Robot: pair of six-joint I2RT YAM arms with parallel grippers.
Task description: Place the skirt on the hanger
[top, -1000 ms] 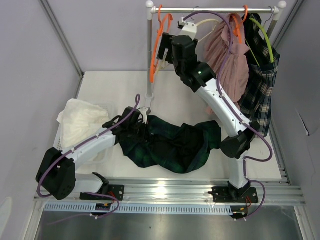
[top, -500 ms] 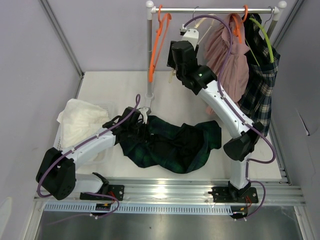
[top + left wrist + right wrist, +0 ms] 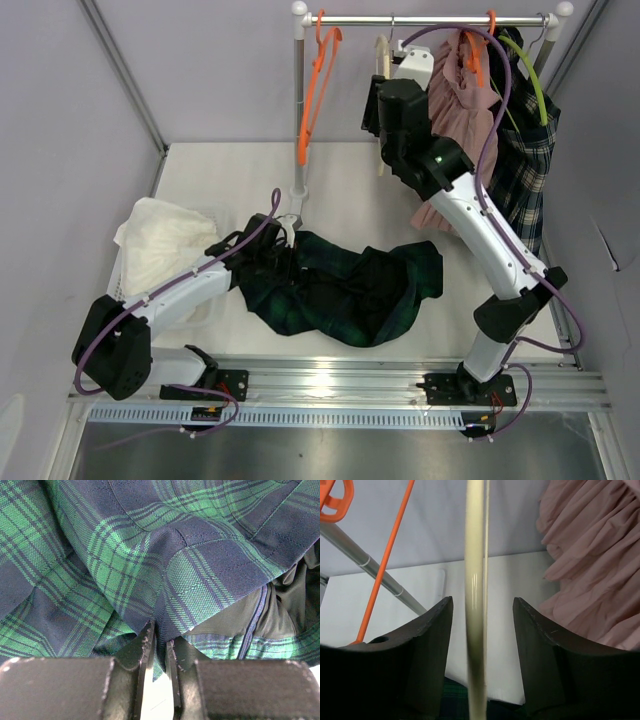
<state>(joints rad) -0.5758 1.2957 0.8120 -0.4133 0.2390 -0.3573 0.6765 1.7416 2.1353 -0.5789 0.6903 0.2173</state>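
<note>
The dark green plaid skirt [image 3: 345,288] lies crumpled on the white table in front of the arms. My left gripper [image 3: 283,238] is at the skirt's left end, and in the left wrist view it [image 3: 160,636] is shut on a fold of the plaid cloth [image 3: 190,570]. A cream hanger [image 3: 381,95] hangs from the rail. My right gripper [image 3: 378,118] is raised to it. In the right wrist view the gripper [image 3: 482,602] is open, and the hanger's cream bar [image 3: 474,580] runs upright between the jaws, nearer the left one and touching neither.
An orange hanger [image 3: 312,90] hangs empty at the rail's left end by the rack pole [image 3: 298,110]. A pink skirt [image 3: 462,120] and a plaid skirt [image 3: 525,175] hang to the right. A white cloth [image 3: 165,250] lies in a basket at the left.
My right arm has moved right and up, away from the orange hanger, and its open jaws now straddle the cream hanger. The left arm and the skirt have not moved.
</note>
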